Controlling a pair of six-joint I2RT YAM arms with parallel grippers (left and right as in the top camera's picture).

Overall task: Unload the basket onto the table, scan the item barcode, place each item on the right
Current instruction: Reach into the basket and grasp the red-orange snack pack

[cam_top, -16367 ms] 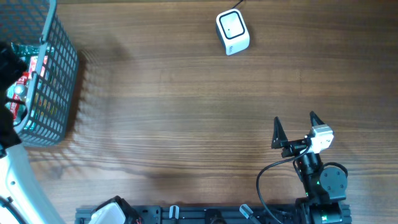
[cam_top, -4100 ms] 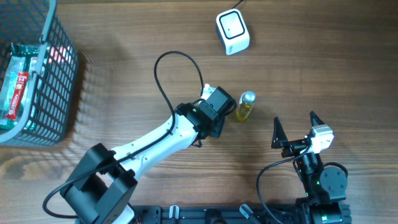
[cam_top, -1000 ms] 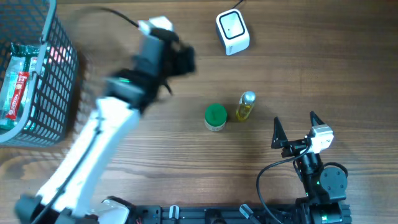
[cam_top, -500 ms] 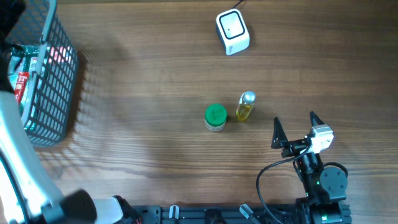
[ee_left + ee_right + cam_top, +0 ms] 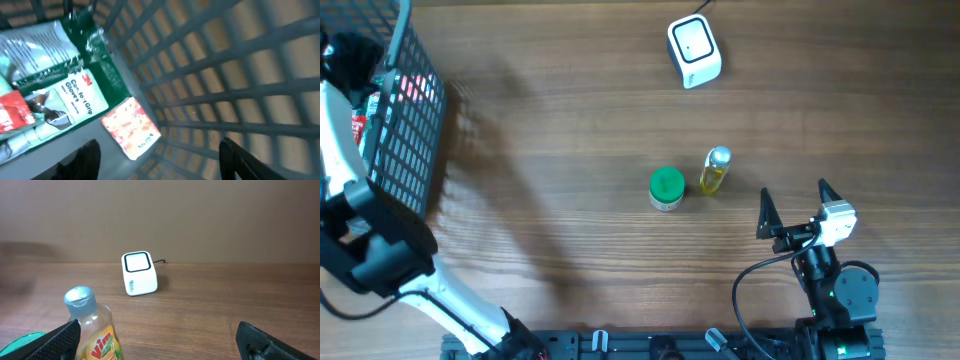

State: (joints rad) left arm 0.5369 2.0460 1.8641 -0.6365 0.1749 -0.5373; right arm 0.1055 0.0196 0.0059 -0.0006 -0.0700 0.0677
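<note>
Nearest to us, well short of the scanner [image 5: 694, 51] and a little to its right, we find the right gripper [image 5: 794, 190] hanging over the table [image 5: 570, 230], its fingers spread wide with nothing between them. Farther on, between that gripper and the scanner, we see a yellow bottle [image 5: 714, 172] with a silver cap. A green-lidded jar [image 5: 667, 187] stands slightly farther to the scanner's left; the two are close but not touching, and both are upright (the right wrist view shows "Vim" on the bottle's label). The scanner itself sits toward the far edge of the table, white, with its square window turned upward. Far to the scanner's left we see the grey wire basket [image 5: 415, 130], and the left gripper [image 5: 157, 157] hangs inside it, released, its fingers apart and grasping nothing. Under it we make out a green-and-white 3M glove pack [image 5: 65, 107], a small orange packet [image 5: 131, 128] and a red packet [image 5: 12, 112].
</note>
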